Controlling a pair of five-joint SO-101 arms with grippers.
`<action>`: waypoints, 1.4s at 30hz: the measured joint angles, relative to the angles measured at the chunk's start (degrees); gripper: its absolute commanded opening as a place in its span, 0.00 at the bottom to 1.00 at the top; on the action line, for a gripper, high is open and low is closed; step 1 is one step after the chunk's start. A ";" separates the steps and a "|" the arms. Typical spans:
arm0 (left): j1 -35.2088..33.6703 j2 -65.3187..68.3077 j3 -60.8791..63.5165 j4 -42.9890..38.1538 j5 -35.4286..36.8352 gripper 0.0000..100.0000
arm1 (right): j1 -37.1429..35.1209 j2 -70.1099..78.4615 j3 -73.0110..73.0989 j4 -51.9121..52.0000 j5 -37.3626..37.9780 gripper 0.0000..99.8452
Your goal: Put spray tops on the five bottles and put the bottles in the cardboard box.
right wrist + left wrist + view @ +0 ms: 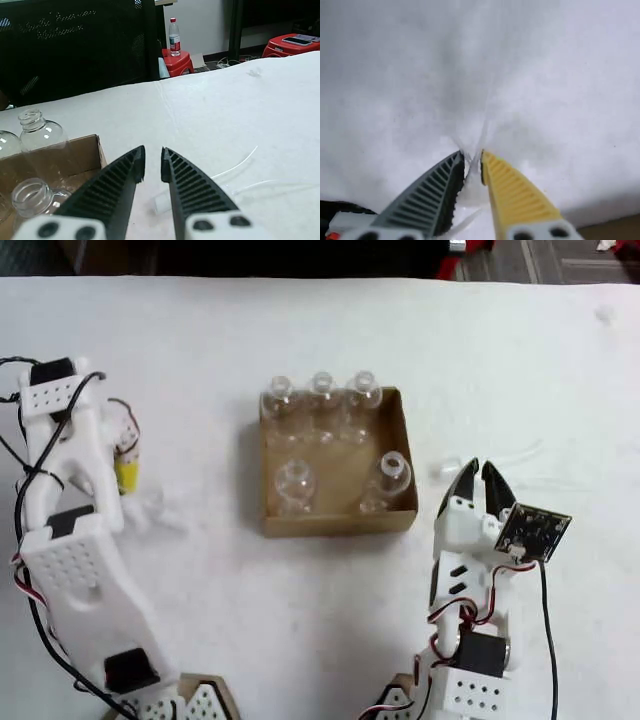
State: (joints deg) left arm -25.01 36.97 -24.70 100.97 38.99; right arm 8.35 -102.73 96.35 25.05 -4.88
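Cardboard box (340, 523) at mid-surface in the high view, holding the five bottles (295, 480); all stand upright with open necks, none capped, three along the far wall and two nearer the arms. Left gripper (135, 495) is well to the left of the box, tips down at the white surface (300, 640); right gripper (480, 468) is just right of the box, fingers pointing away from the arm bases; a loose spray top (445, 470) lies between its tips and the box's near-right corner.

Left wrist view: left gripper (472, 167), one finger grey and one yellow, clenched on a clear spray top (472, 187), apparently by its head, though clear plastic is hard to read against the surface; a thin dip tube (485, 130) extends beyond the tips.

Right wrist view: right gripper (152, 162) narrowly parted and grasping nothing; the loose spray top (160, 202) lies just past the tips; its tube (235, 167) leads away from the box, roughly crosswise to the fingers; the nearest bottle (30, 197) stands in the box (85, 150) on the opposite side. On this showing the right arm is the nearer to both the loose top and that bottle.
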 measured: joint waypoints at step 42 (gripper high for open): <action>5.89 -28.31 -0.09 0.88 -34.99 0.21 | 0.00 0.00 0.00 0.00 2.29 0.04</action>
State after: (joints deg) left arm -19.12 8.66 -24.79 101.85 4.00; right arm 8.35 -102.73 96.35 25.05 -2.59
